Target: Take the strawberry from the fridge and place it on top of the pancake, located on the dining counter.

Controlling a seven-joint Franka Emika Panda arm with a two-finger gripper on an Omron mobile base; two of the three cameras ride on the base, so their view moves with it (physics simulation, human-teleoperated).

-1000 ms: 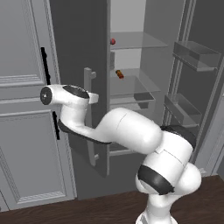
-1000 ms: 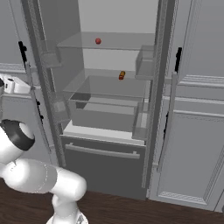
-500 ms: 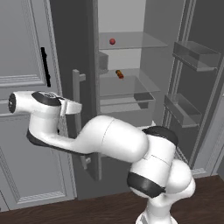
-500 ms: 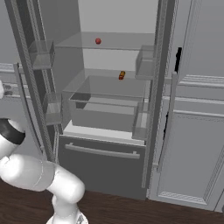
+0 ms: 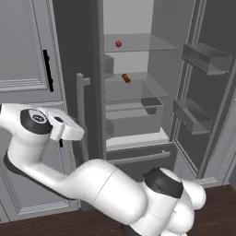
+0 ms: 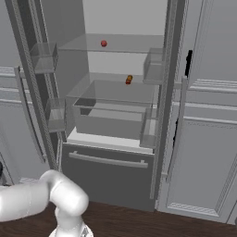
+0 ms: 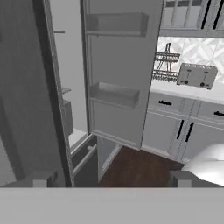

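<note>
The gripper (image 7: 109,179) stands spread wide at the bottom of the hand view, its 2 dark fingertips (image 7: 41,179) far apart, holding and touching nothing. Past them, the fridge (image 7: 116,74) door swings open, smooth light grey with clear bins, and a toaster (image 7: 197,75) sits on a pale worktop at upper right. In the left base view the strawberry (image 5: 118,44), small, round and red, rests on the top glass shelf (image 5: 138,44) near the upper middle. An orange-red banded item (image 5: 125,78) lies 1 shelf lower, above a clear drawer (image 5: 133,113). The white arm (image 5: 69,175) curls across the lower left, just beside the left door's long grey handle (image 5: 81,115).
</note>
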